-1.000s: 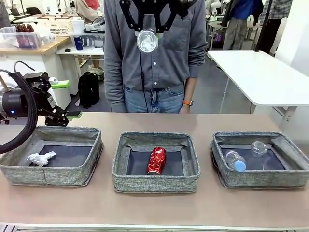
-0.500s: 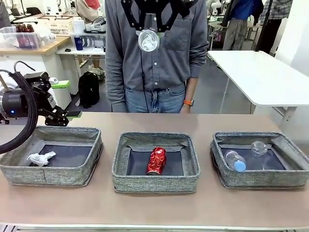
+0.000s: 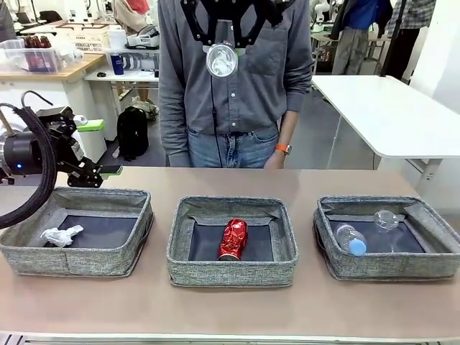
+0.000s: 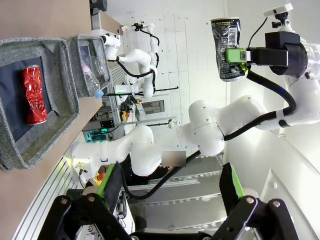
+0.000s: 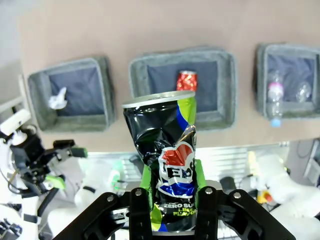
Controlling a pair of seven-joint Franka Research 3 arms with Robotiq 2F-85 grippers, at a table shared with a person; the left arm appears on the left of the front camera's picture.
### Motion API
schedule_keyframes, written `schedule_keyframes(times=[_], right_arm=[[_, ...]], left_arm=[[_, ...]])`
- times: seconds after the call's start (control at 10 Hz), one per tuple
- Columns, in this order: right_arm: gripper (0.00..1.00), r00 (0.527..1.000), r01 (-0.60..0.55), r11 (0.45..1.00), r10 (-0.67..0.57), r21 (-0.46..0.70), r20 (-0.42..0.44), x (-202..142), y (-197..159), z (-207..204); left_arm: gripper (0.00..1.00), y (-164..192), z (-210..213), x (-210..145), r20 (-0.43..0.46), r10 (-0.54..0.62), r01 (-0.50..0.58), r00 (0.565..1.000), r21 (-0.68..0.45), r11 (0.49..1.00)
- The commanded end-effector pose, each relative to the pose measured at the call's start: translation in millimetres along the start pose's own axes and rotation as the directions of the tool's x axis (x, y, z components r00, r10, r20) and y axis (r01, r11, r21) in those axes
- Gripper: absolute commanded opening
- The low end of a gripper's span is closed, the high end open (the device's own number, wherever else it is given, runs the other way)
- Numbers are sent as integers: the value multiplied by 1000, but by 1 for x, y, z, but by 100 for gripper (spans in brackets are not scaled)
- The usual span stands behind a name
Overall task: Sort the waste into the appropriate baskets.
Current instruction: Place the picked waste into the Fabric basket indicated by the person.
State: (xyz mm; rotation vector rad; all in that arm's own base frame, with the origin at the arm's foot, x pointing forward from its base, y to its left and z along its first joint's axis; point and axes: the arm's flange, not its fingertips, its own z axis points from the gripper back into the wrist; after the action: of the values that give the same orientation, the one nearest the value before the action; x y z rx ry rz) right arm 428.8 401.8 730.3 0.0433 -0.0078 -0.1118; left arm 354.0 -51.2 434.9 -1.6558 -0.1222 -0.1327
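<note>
Held thing: dented black aluminium soda can (image 5: 167, 170), high above the three grey woven baskets (image 5: 182, 90).
Right fingers (image 5: 170, 197): pinched on its lower body.
Left fingers (image 4: 170, 187): spread wide, empty.
Handling: judged light, thin-walled, easily crushed, slippery.

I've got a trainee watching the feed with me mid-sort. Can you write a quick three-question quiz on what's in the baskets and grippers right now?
1. True or false: the right gripper is shut on a dented dark soda can.
2. Which basket holds the red can? A) left basket B) middle basket C) right basket
3. Fill in: the left gripper is ____ and holds nothing.

Key
1. True; the can lies on its side between the green pads.
2. B; the paper wad lies in the left basket, the blue-capped bottle in the right basket.
3. open
</note>
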Motion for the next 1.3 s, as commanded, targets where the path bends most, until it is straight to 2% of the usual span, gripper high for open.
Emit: schedule_keyframes(times=[0.0,1.2], right_arm=[[35,1000,0,1000,0,7,-11,-3,-4,3],[35,1000,0,1000,0,7,-11,-3,-4,3]], left_arm=[[100,-4,-5,-5,14,7,-7,1000,-13,1000],[100,-4,-5,-5,14,7,-7,1000,-13,1000]])
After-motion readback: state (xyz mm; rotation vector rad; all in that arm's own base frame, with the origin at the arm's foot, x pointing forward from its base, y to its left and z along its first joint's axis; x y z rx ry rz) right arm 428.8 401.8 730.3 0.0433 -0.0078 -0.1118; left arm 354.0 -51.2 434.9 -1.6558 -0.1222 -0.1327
